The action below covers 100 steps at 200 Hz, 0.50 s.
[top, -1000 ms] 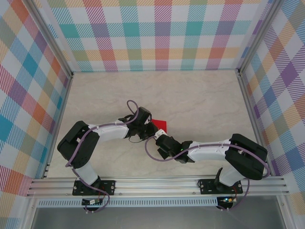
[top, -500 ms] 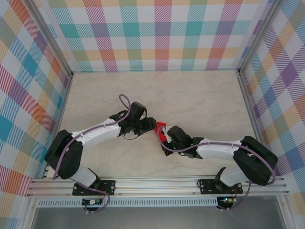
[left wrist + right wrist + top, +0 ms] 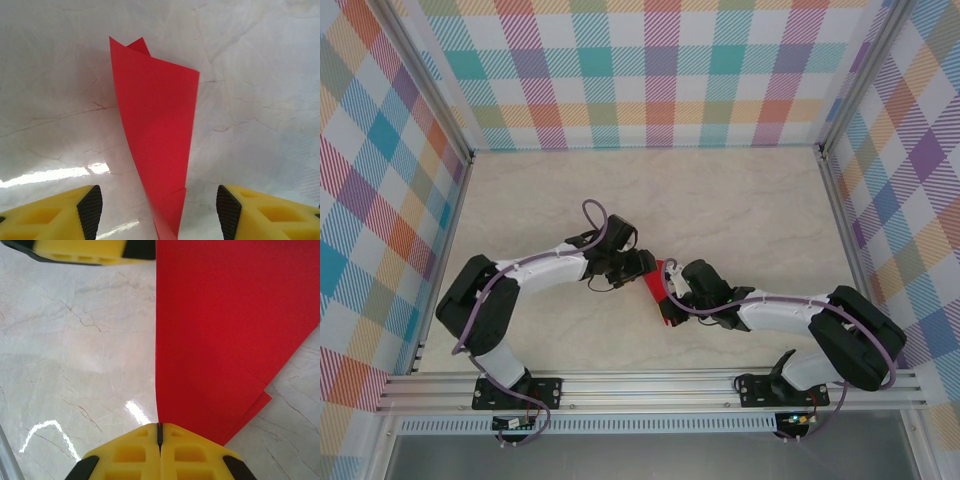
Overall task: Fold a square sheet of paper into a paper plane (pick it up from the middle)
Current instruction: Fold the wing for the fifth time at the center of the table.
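Paper: a red, part-folded paper [image 3: 662,298] sits near the middle of the tabletop [image 3: 740,200], between my two arms. Two layers show, and a corner of the lower one peeks out past the upper.
Right fingers: my right fingers [image 3: 135,455] are pressed together and clamped on the paper's long folded edge, which runs straight into their seam.
Left fingers: my left fingers [image 3: 90,210] stand apart, one on either side of the paper's narrow end [image 3: 165,220]. I see neither pad touching it.
Handling: I judge it nearly weightless, thin and floppy. It should be stiff only along a crease and will sag or twist anywhere else. The matte face should grip well against the pads, but a hard pinch will leave its own mark.
Where to hold: I'd pinch on the crease or close beside it, through both layers, so that they cannot slide apart.
Risk: a pull from both ends could tear the sheet or skew the fold.
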Each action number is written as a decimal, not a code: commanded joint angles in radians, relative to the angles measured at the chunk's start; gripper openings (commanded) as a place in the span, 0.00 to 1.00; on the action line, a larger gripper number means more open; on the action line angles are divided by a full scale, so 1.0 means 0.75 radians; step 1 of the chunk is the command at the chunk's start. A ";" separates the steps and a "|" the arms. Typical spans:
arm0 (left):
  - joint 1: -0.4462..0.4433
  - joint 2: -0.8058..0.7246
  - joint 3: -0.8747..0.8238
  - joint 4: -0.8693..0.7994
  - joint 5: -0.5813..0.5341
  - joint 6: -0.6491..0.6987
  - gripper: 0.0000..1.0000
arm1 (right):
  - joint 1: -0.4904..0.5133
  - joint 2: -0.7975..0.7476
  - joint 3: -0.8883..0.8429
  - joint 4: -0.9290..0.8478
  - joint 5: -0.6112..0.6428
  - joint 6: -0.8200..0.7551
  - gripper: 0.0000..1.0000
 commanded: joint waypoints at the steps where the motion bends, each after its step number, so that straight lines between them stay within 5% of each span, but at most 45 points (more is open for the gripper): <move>1: 0.021 0.065 0.060 -0.014 0.053 -0.023 0.60 | -0.002 -0.019 -0.016 0.017 -0.024 -0.032 0.05; 53: 0.021 0.149 0.119 -0.121 0.062 -0.003 0.25 | 0.000 -0.027 0.011 -0.048 0.001 -0.064 0.09; 100: 0.021 0.176 0.168 -0.199 0.053 0.030 0.07 | 0.016 -0.042 0.051 -0.137 0.058 -0.103 0.14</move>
